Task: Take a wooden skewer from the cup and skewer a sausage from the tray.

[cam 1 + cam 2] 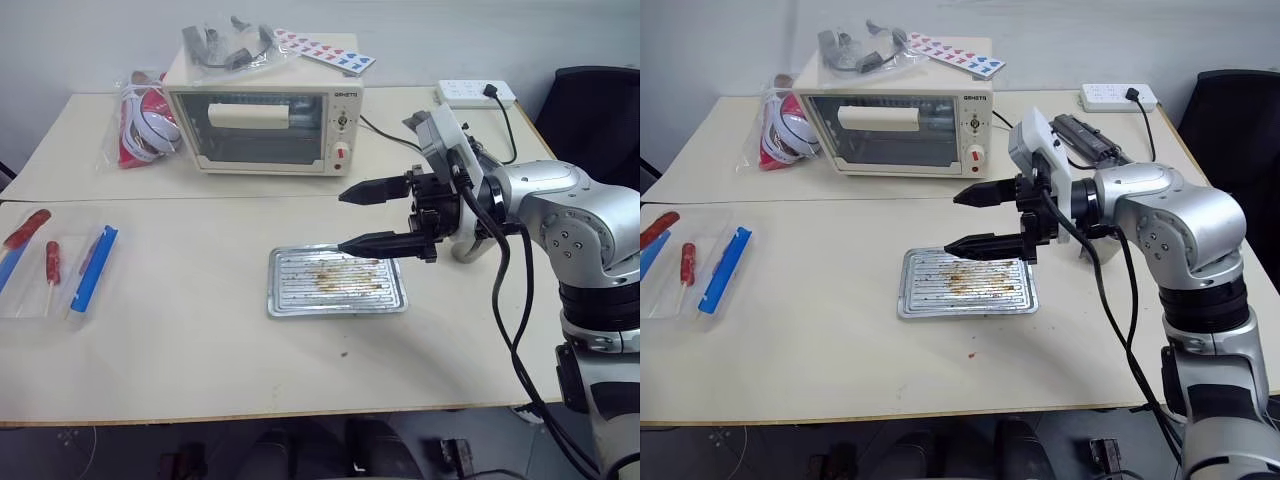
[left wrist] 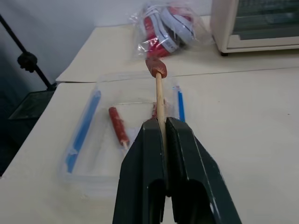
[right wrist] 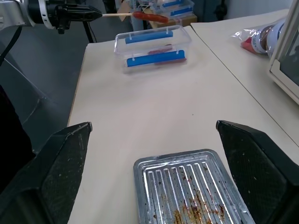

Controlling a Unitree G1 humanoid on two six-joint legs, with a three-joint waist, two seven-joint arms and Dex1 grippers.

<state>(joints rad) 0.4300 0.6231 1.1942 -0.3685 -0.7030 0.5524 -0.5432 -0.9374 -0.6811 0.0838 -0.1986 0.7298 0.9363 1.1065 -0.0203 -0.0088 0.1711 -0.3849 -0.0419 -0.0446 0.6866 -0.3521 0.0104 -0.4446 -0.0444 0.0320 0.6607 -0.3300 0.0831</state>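
1. The tray (image 1: pixel 336 281) lies bare on the bench (image 1: pixel 200 340), its sausage gone.
2. Just above the tray's far right edge the right claw (image 1: pixel 362 216) hangs with jaws wide apart, holding nothing.
3. Far left, the left claw (image 2: pixel 162 125) is clamped on the wooden skewer (image 2: pixel 160 98), the sausage (image 2: pixel 156 66) speared at its tip; the skewering looks done.
4. Nearby: clear plastic tray (image 1: pixel 50 270), toaster oven (image 1: pixel 262 115). Nothing blocks.

A lab or office test room: plain pale tables (image 1: pixel 180 330) pushed together, white power strip (image 1: pixel 476 93) upper right, black office chair (image 1: pixel 590 100).
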